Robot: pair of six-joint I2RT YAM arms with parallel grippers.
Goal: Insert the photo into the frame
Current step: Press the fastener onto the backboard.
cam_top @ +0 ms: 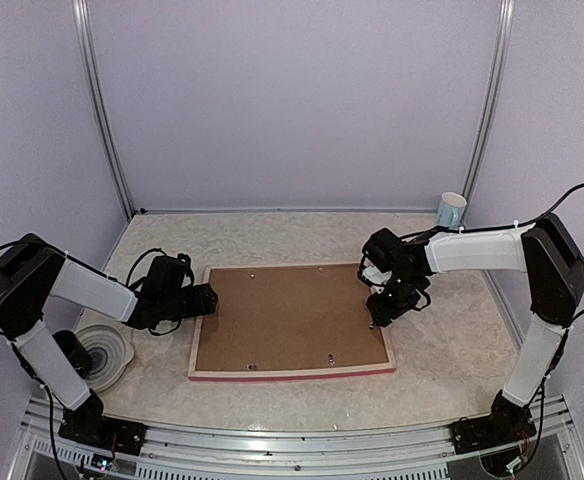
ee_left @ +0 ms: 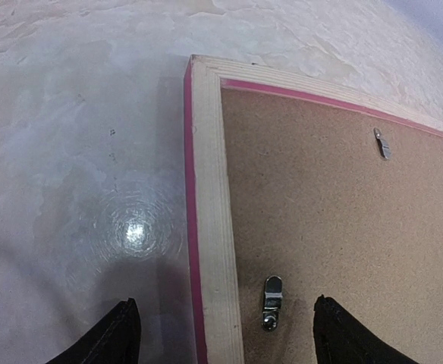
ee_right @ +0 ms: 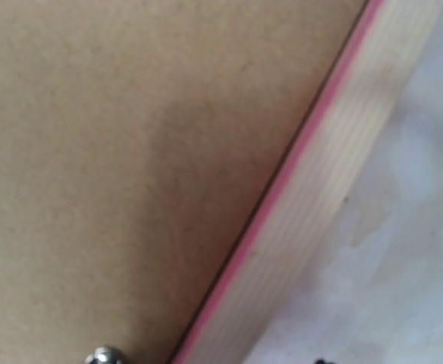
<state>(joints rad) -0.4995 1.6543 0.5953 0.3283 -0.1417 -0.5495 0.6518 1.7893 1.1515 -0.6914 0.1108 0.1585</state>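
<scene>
Looking down, the frame (cam_top: 292,372) lies face-down on the bench (cam_top: 452,350), left pincer (cam_top: 212,298) and right pincer (cam_top: 380,318) at its ends. Left wrist: pincer spread astride the rail. Right wrist: its state I cannot tell. Frame seems stiff, light; hold rails.

The frame (cam_top: 292,372) lies flat, face down on the table (cam_top: 452,360), brown back up, pink-red outer edge.
</scene>
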